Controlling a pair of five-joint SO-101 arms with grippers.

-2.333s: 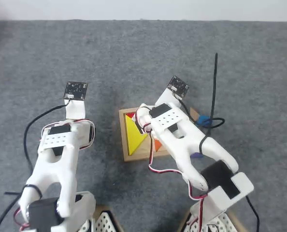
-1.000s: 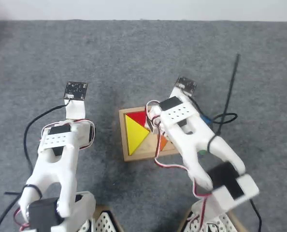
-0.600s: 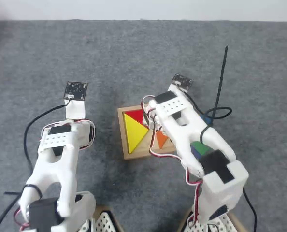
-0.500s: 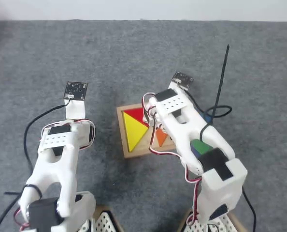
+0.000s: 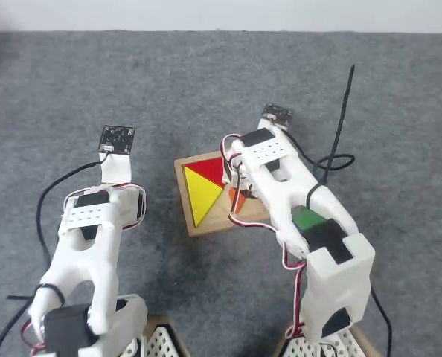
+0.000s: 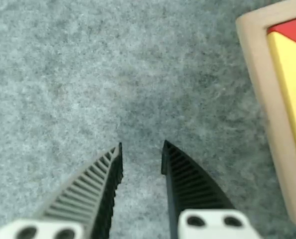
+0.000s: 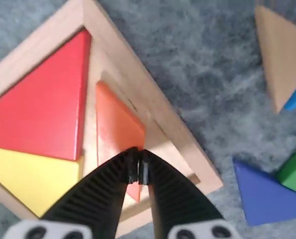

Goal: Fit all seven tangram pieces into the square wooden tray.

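Inside tray [image 7: 153,114], right gripper [image 7: 138,167] closed, tips touching orange triangle [image 7: 115,124]; left gripper [image 6: 141,147] parted.

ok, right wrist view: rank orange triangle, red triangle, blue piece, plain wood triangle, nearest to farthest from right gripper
1. orange triangle, in the tray, under the right gripper.
2. red triangle, beside it in the tray.
3. blue piece, on the mat outside.
4. plain wood triangle, on the mat, farthest.

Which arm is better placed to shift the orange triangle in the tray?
Right. The right gripper is shut over the orange triangle in the tray; the left gripper hangs over carpet beside it.
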